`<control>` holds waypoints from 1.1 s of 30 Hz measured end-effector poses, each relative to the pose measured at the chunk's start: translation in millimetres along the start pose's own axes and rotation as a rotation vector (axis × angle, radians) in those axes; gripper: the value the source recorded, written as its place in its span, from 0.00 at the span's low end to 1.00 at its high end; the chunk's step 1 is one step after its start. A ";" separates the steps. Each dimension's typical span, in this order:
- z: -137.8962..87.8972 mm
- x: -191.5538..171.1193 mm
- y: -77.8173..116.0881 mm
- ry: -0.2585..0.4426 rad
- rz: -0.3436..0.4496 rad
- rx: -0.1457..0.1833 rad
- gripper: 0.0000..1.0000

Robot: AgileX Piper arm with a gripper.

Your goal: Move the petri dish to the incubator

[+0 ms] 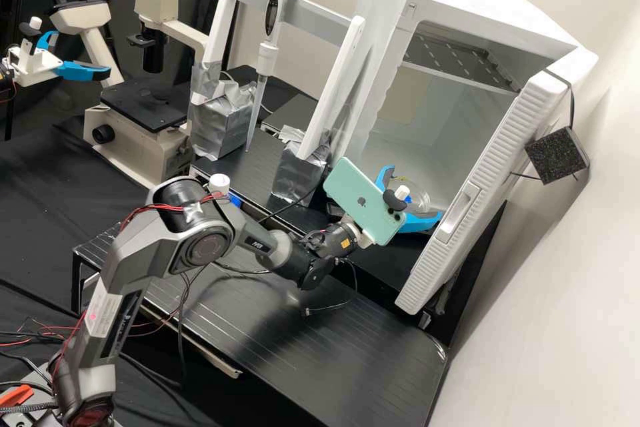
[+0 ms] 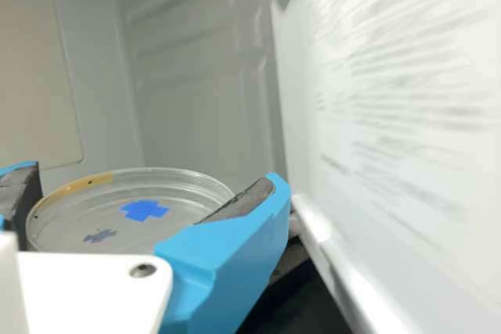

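High view: the dark grey arm (image 1: pixel 133 267) rises from the lower left of the frame and ends right of centre.
Gripper (image 1: pixel 414 194): right of centre in the frame, fingers spread to the dish's width and holding it.
Petri dish (image 2: pixel 176 228): between the two blue fingers, their dark pads (image 2: pixel 243 202) at opposite sides of its rim.
Dish markings: a blue cross (image 2: pixel 144 210) shows through the clear dish, and a yellow-brown strip (image 2: pixel 86 183) lies along part of the rim.
Incubator (image 1: pixel 393 13): upper right of the frame, its door (image 1: pixel 500 147) open; the dish is at its open front, though whether past the threshold I cannot tell.
Phone (image 1: pixel 353 190): beside the gripper, tilted.
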 end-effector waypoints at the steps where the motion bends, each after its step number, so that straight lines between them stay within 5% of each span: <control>1: -0.1 5.7 0.1 0.007 -0.011 0.004 0.00; 12: 16.0 53.4 -8.7 0.002 -0.113 0.006 0.00; 22: 21.3 76.3 -21.6 0.035 -0.167 -0.061 0.00; 33: 13.8 82.0 -30.3 0.058 -0.191 -0.071 0.00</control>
